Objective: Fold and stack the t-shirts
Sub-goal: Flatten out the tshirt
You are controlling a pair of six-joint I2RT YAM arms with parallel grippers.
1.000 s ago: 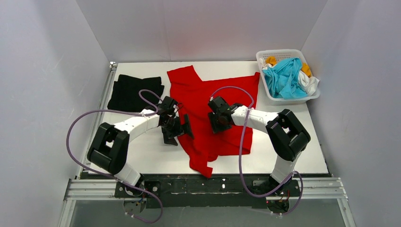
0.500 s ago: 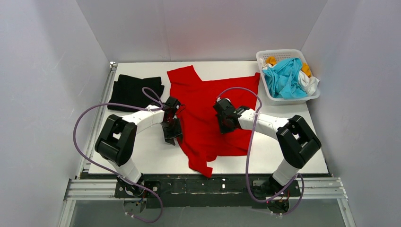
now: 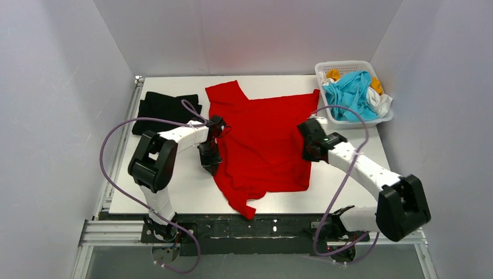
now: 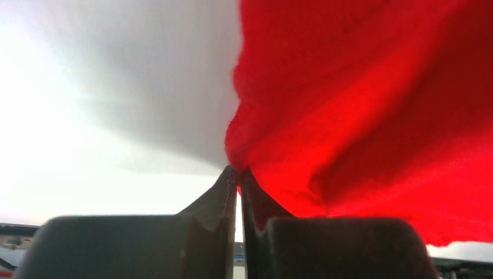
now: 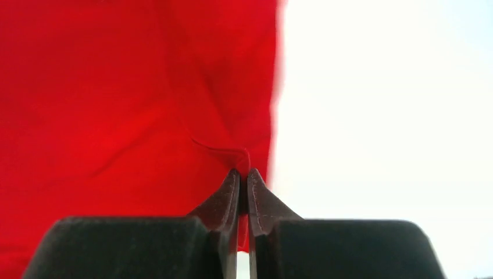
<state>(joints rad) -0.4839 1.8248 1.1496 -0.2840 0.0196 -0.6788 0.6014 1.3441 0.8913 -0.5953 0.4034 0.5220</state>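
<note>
Fingers (image 4: pixel 212 203) of the left gripper (image 4: pixel 238 176) are pinching the red t-shirt (image 4: pixel 372 104) at its edge beside the white worktop (image 4: pixel 87 104).

Top external view: high behind the arm bases, looking down and forward over the whole table (image 3: pixel 189 195). Left wrist view: very close, sighting along the left gripper (image 4: pixel 238 172) at the left edge of the red t-shirt (image 3: pixel 261 139). Right wrist view: equally close, along the right gripper (image 5: pixel 244 173) at its right edge. All three share that shirt.
</note>
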